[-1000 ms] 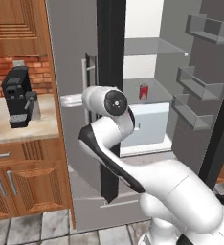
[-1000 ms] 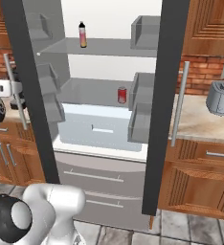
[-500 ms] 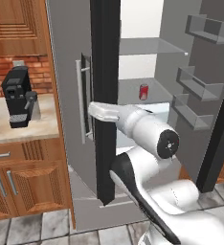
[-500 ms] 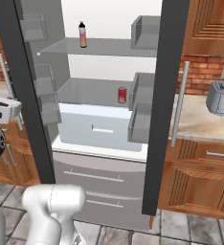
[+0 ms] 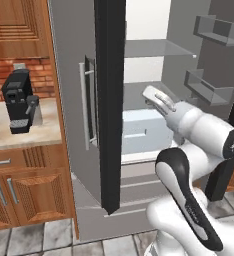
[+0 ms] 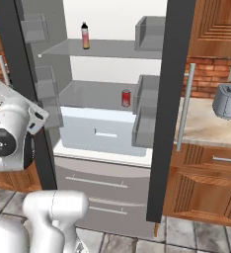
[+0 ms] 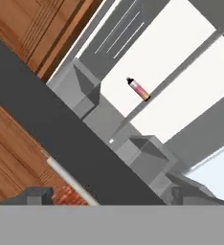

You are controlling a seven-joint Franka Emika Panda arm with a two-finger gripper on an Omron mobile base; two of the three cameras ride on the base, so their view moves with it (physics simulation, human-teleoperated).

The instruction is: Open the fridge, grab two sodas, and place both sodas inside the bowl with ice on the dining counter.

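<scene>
Fridge (image 6: 107, 133) doors open | red soda (image 6: 126, 98) centre frame; pink soda (image 6: 85, 35) upper left | arm swung rightward toward shelves; hand (image 7: 109, 196) grip indiscernible

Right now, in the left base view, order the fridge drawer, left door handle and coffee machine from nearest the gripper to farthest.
1. Fridge drawer, just below the gripper.
2. Left door handle, to its left.
3. Coffee machine, far left.
</scene>
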